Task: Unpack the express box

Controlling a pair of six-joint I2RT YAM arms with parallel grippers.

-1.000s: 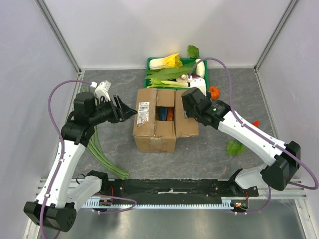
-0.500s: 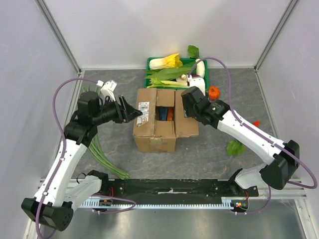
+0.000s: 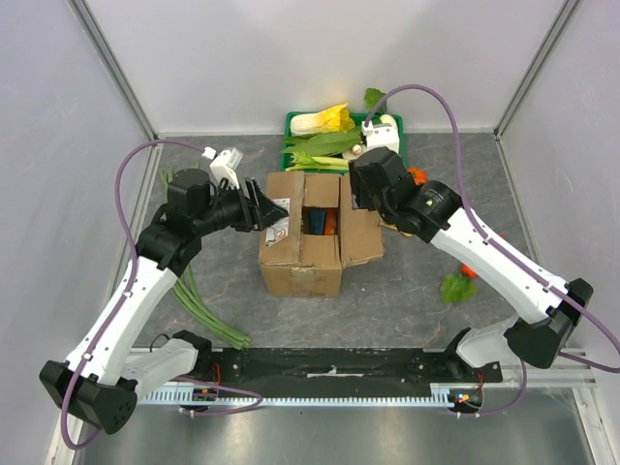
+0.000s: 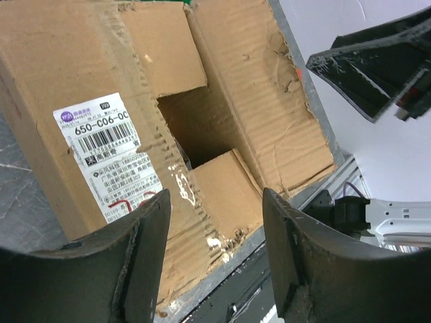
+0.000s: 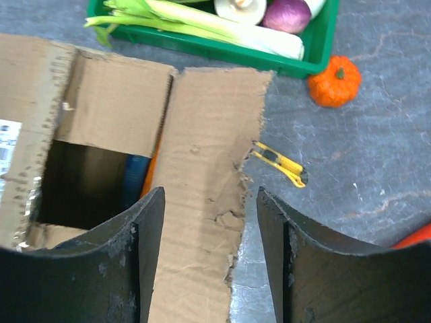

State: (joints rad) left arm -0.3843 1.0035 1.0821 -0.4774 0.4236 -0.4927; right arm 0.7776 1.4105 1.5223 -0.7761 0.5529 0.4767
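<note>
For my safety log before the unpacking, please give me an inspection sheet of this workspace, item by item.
Surface: grey table, no spill seen.
Job's things: express box, top flaps partly open, white label on one flap, blue and orange contents inside.
Clutter: green tray of vegetables, small pumpkin, yellow cutter, green leaf, long stalks.
Tools: left tool and right tool open, empty, above the box.
Cables: purple cables loop off both arms, clear of the box.
Surroundings: white walls.
</note>
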